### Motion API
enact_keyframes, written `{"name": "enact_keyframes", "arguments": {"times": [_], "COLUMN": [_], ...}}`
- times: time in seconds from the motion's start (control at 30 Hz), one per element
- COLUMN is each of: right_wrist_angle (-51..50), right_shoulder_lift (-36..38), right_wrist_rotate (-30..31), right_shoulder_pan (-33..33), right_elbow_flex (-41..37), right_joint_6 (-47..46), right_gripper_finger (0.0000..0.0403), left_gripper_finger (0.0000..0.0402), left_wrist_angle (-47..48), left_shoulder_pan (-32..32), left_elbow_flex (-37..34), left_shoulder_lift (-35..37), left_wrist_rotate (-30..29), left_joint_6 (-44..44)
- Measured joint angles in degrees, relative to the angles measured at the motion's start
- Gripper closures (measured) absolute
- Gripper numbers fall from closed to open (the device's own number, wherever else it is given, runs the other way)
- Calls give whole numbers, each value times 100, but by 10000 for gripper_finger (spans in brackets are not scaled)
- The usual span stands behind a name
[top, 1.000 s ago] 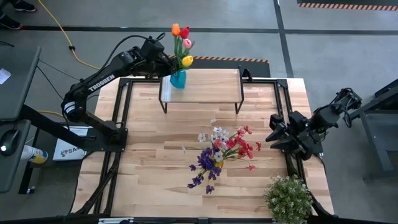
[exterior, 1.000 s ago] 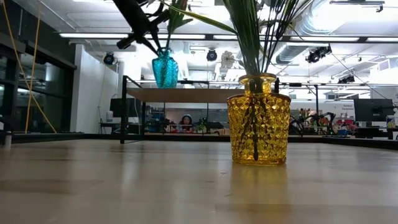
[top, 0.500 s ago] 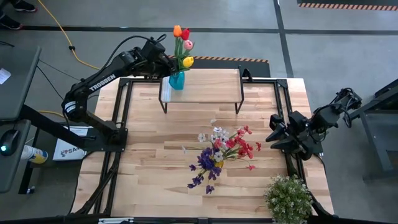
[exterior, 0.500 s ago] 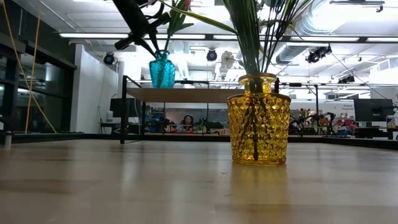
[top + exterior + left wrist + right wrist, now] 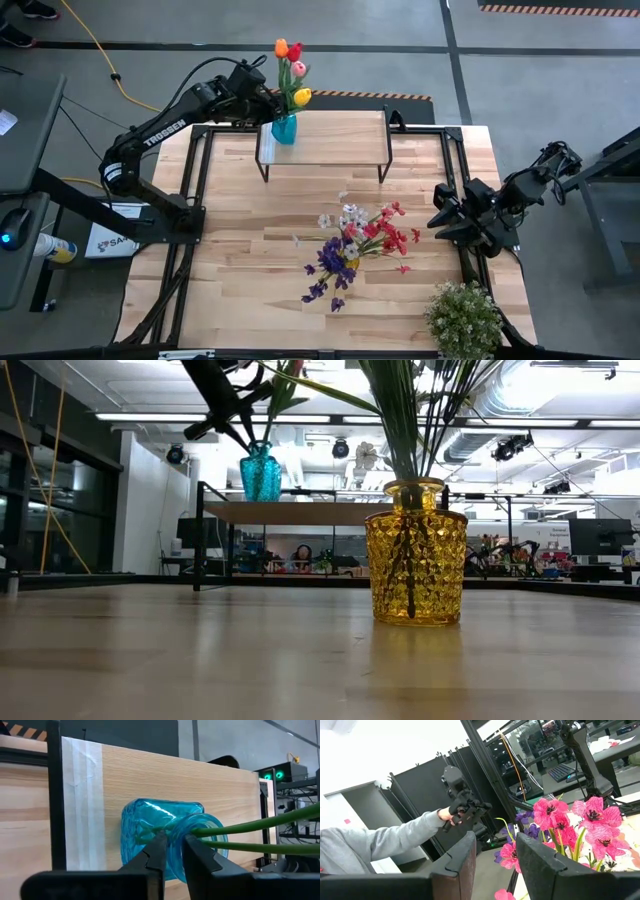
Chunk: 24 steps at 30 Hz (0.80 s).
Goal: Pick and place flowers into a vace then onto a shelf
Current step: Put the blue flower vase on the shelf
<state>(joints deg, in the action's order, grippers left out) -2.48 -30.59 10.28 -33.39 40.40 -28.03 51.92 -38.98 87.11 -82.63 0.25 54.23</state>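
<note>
Tulips (image 5: pixel 291 70) stand in the blue glass vase (image 5: pixel 285 128), and we read the left gripper (image 5: pixel 173 854) as closed on one side of the vase's rim: in the left wrist view its two dark fingers (image 5: pixel 156 851) press the rim from inside and outside, with the green stems running out between and beyond them. From that grip outward, the vase body points away from the wrist toward the light plank top of the shelf (image 5: pixel 340 140), so its long axis runs roughly upright with the blooms above the gripper in the high view. We judge the vase to sit at, or just above, the left end of the shelf; whether its base touches the wood we cannot tell, though the low view shows the blue vase (image 5: pixel 260 473) level with the shelf top (image 5: pixel 300 512). The coming move turns on this vertical relation: base squarely onto the plank, near its edge, before release. Farther out, on the table, a yellow faceted glass vase (image 5: pixel 415 552) holds the red, purple and white sprays (image 5: pixel 355 245), well apart from the shelf. The right gripper (image 5: pixel 447 212) waits at the table's right edge with fingers parted, nearer the sprays than the left arm is. A potted plant (image 5: pixel 463 318) stands at the near right corner.
</note>
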Motion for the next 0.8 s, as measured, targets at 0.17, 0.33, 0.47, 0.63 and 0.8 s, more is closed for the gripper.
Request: {"name": "enact_keyframes", "arguments": {"times": [0.17, 0.33, 0.47, 0.63, 0.8], "right_wrist_angle": [2, 2, 2, 4, 2], "right_shoulder_lift": [0, 0, 0, 0, 0], "right_wrist_rotate": [0, 0, -26, -24, -22], "right_shoulder_pan": [-2, 0, -1, 0, 0], "right_elbow_flex": [0, 0, 0, 0, 0], "right_joint_6": [0, 0, 2, 2, 2], "right_gripper_finger": [272, 272, 272, 272, 272], "left_gripper_finger": [320, 328, 320, 327, 333], "left_wrist_angle": [-212, -488, -408, -109, -74], "left_shoulder_pan": [0, 0, 0, 0, 0], "left_elbow_flex": [0, 0, 0, 0, 36], "left_shoulder_lift": [-9, -9, -9, -9, -9], "left_wrist_rotate": [7, 122, 170, 170, 170], "left_joint_6": [1, -45, -45, -107, -154]}}
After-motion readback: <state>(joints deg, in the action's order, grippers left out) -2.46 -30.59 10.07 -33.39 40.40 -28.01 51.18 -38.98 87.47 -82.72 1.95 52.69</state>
